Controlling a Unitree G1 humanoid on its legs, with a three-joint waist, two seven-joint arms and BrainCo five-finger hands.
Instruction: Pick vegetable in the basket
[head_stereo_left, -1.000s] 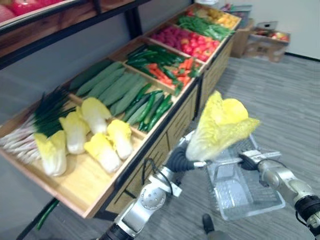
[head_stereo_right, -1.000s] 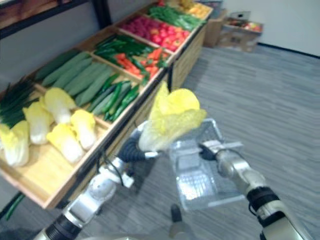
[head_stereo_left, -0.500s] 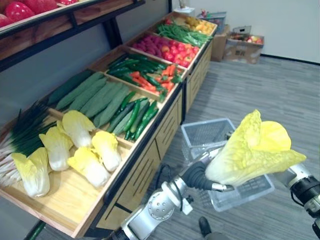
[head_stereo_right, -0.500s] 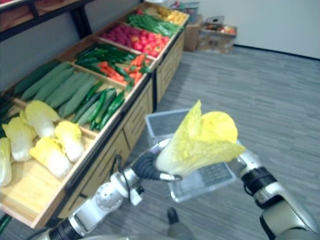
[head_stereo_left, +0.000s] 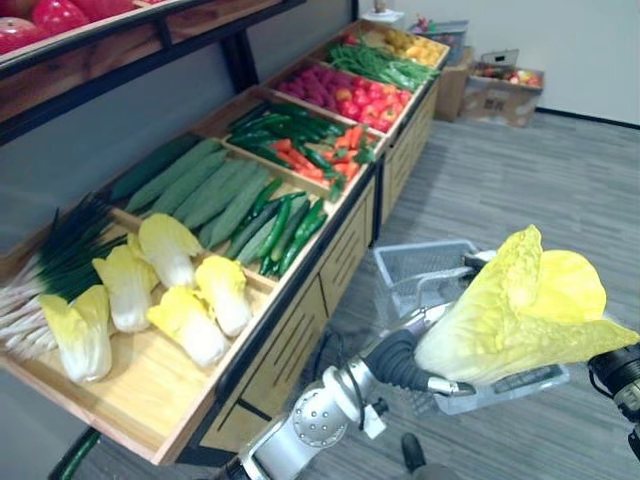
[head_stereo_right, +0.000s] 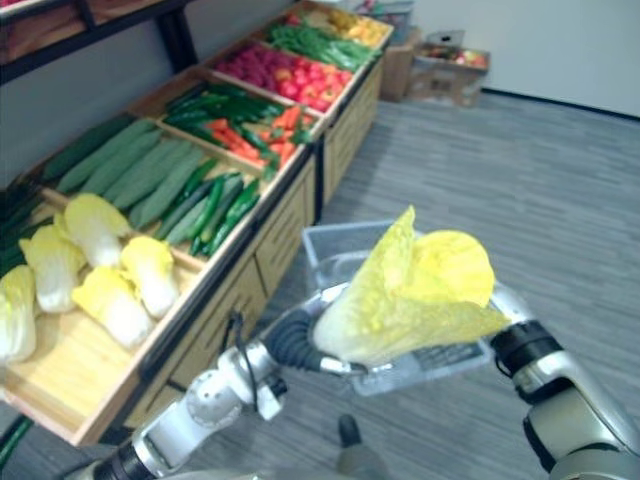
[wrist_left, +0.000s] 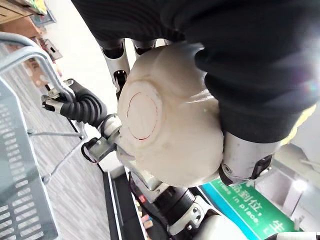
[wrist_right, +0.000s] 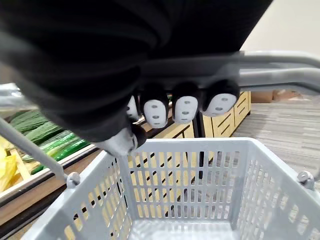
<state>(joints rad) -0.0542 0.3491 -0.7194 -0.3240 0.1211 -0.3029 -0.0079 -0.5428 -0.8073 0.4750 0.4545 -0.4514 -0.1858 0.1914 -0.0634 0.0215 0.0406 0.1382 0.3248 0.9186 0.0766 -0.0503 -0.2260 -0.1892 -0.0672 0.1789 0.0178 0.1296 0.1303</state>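
Observation:
My left hand is shut on a yellow-green napa cabbage, gripping it near its pale cut base. The cabbage is held in the air, leaves pointing up and to the right, in front of a grey plastic basket and covering much of it. My right hand is curled round the basket's grey handle and holds the basket above the floor. Inside, the basket holds nothing that I can see.
A long wooden display stand runs along the left, with more cabbages, scallions, cucumbers, chillies and red produce. Cardboard boxes sit at the far end. Grey floor lies to the right.
The cabbage has swung right, from partly over the basket to in front of much of it. The basket has come closer to the stand. The camera has also shifted.

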